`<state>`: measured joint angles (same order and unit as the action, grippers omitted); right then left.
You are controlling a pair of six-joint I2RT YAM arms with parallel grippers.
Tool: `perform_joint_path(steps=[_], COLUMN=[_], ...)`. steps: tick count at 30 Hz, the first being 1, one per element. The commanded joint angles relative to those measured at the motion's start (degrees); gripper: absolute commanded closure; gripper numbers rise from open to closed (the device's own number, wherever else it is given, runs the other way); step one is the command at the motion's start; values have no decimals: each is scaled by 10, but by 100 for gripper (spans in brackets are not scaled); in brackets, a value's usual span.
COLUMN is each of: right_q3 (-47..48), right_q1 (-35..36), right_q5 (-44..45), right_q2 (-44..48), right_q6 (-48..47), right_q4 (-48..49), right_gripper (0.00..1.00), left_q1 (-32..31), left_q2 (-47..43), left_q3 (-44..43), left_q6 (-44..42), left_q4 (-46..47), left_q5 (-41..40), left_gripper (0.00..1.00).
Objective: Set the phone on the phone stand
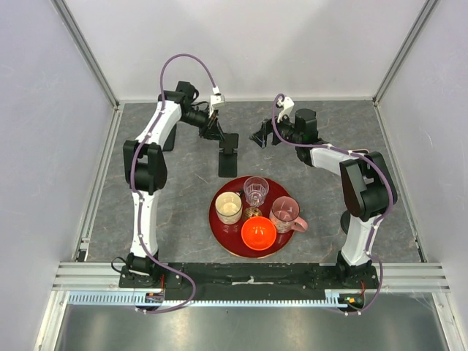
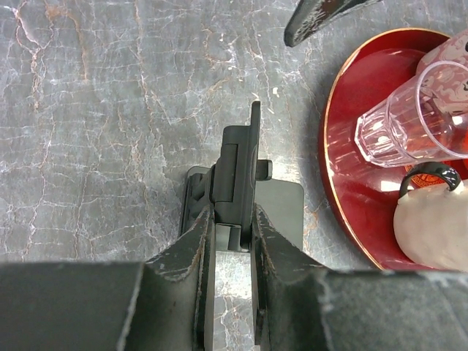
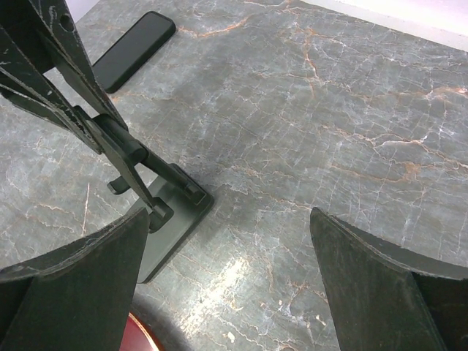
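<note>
No pink phone and no stand with a round disc base shows in any view. A black folding stand [image 1: 228, 157] with a flat rectangular base stands on the table just behind the tray. My left gripper [image 1: 218, 135] is shut on its hinged upper plate [image 2: 238, 161], with the fingers [image 2: 197, 241] on either side of it. The stand also shows in the right wrist view [image 3: 172, 212]. My right gripper [image 1: 262, 135] is open and empty, low over bare table to the right of the stand. A dark flat slab [image 3: 135, 50] with rounded corners lies to the left of the stand, partly hidden by my left arm [image 1: 170, 140].
A round red tray [image 1: 213, 219] sits in front of the stand. It holds a clear glass [image 1: 256, 190], a cream cup [image 1: 228, 208], a pink mug [image 1: 285, 213] and an orange bowl [image 1: 259, 232]. The tray's rim [image 2: 344, 168] lies close in front of the stand.
</note>
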<state>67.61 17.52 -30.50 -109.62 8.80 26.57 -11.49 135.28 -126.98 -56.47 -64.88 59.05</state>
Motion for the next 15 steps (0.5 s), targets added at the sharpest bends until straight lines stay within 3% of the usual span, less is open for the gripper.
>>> perform_joint_path(steps=[1, 4, 6, 7, 10, 13, 15], right_q3=[5, 3, 3, 2, 0, -1, -1], right_q1=[3, 2, 2, 2, 2, 1, 1], right_q5=[-18, -18, -18, -19, -20, -18, -18], right_q2=[12, 15, 17, 16, 18, 19, 20], right_q6=[1, -1, -2, -1, -2, -3, -1], right_q4=[34, 35, 36, 37, 40, 41, 42], right_gripper=[2, 2, 2, 2, 2, 2, 2], left_q1=[-7, -6, -6, -6, 0, 36, 51], left_q2=[-15, -42, -58, -63, -83, -120, -160], left_q3=[3, 31, 34, 35, 44, 79, 140], left_q6=[41, 85, 88, 93, 94, 143, 257], left_q4=[59, 109, 114, 117, 131, 204, 355], left_q5=[-26, -46, -47, -46, -28, 44, 73], left_gripper=[78, 46, 15, 7, 5, 4, 3])
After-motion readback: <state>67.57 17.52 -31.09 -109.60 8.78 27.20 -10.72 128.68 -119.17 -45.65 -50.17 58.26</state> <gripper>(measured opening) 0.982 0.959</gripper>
